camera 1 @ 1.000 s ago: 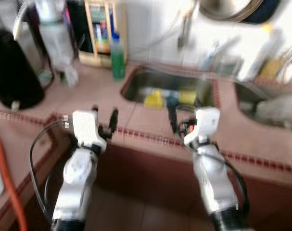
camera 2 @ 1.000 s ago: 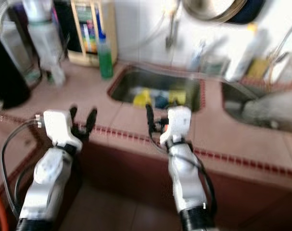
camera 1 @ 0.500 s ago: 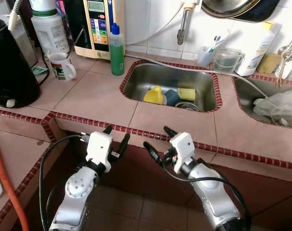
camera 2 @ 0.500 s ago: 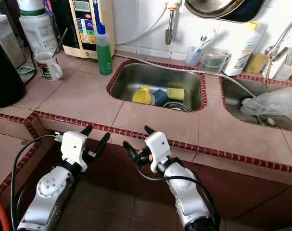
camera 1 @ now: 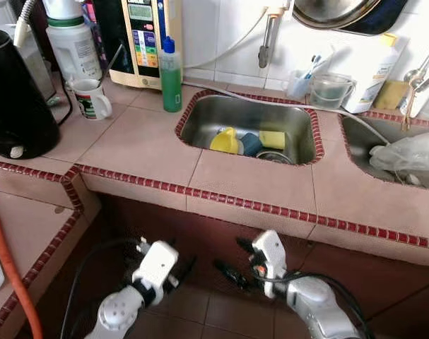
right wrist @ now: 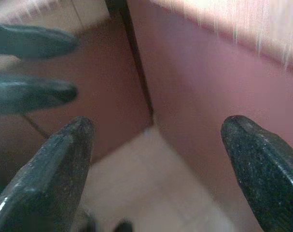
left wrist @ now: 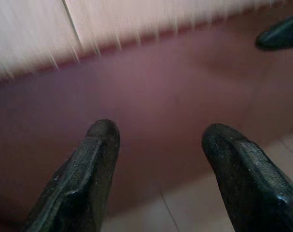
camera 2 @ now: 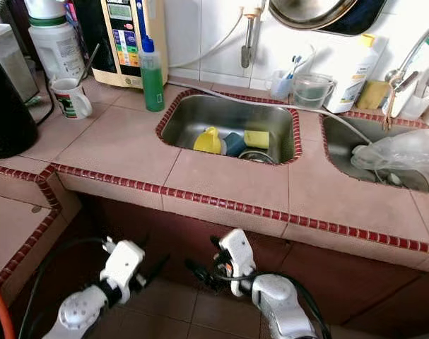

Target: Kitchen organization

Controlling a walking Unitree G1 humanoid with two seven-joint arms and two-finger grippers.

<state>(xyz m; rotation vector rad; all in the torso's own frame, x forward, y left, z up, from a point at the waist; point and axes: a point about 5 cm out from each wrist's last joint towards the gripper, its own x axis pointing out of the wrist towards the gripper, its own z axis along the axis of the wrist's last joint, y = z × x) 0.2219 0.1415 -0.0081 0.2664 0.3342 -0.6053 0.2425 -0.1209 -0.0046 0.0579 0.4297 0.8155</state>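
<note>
Both arms hang low in front of the dark red cabinet face below the counter edge. My left gripper is open, and the left wrist view shows its fingers spread with nothing between them. My right gripper is open and empty too, with its fingertips wide apart. Up on the counter, the steel sink holds a yellow cup, a blue cup and a yellow sponge.
A green bottle, a mug, a black kettle and a water purifier stand at the back left. A second sink on the right holds a plastic bag. An orange hose runs along the left.
Both arms have dropped from counter-edge height to just below the counter edge. Both grippers stay open and empty. The blur from one second ago has cleared.
</note>
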